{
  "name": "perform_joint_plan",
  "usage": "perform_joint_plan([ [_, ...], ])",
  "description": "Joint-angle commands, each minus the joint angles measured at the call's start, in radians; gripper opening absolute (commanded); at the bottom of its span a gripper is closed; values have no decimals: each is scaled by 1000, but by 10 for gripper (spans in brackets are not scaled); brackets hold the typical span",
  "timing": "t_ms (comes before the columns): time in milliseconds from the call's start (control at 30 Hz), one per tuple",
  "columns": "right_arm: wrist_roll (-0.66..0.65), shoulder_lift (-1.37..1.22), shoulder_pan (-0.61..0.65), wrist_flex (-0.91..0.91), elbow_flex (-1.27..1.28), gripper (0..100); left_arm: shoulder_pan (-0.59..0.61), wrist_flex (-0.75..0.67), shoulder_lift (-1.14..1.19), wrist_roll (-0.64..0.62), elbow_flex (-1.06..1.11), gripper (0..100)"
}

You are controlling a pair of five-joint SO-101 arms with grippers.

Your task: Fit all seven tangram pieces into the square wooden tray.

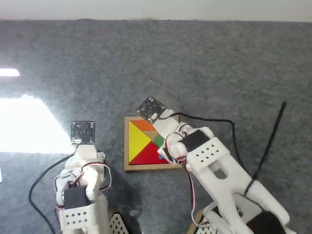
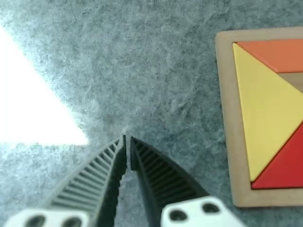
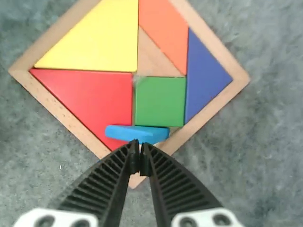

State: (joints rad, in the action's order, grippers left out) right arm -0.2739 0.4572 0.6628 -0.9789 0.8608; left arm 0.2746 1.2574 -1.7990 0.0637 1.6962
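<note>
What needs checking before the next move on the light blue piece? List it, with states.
1. Light blue piece seated flat in tray: not ok, it lies askew above its slot.
2. Right jaws free: ok, shut, just short of it.
3. Yellow, red, green, dark blue, orange pieces seated: ok.
4. Left jaws clear of tray: ok, shut over the mat.
5. Wood-coloured triangle, piece or gap: cannot tell.

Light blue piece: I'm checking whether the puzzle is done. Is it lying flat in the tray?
Not flat. The light blue piece sits tipped up beside the green square, not level with it.
</note>
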Motion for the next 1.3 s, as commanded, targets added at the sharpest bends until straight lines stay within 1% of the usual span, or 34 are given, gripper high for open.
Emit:
perform_joint_plan([
  [0, -15, -61, 7, 13, -46, 18, 9, 3, -18, -2, -13, 14],
  [167, -20, -147, 5, -22, -95, 18, 9, 3, -18, -2, -13, 14],
  [367, -17, -203, 8, 19, -120, 18, 9, 3, -18, -2, -13, 14],
  [700, -21, -257, 13, 25, -227, 17, 9, 3, -18, -2, -13, 14],
  [767, -17, -259, 39, 35, -232, 17, 9, 3, -18, -2, -13, 14],
  [933, -15, -252, 150, 96, -227, 18, 9, 3, -18, -2, -13, 14],
  [1133, -23, -248, 108, 99, -203, 17, 9, 3, -18, -2, -13, 14],
  [1267, -23, -260, 105, 107, -199, 19, 9, 3, -18, -2, -13, 14],
])
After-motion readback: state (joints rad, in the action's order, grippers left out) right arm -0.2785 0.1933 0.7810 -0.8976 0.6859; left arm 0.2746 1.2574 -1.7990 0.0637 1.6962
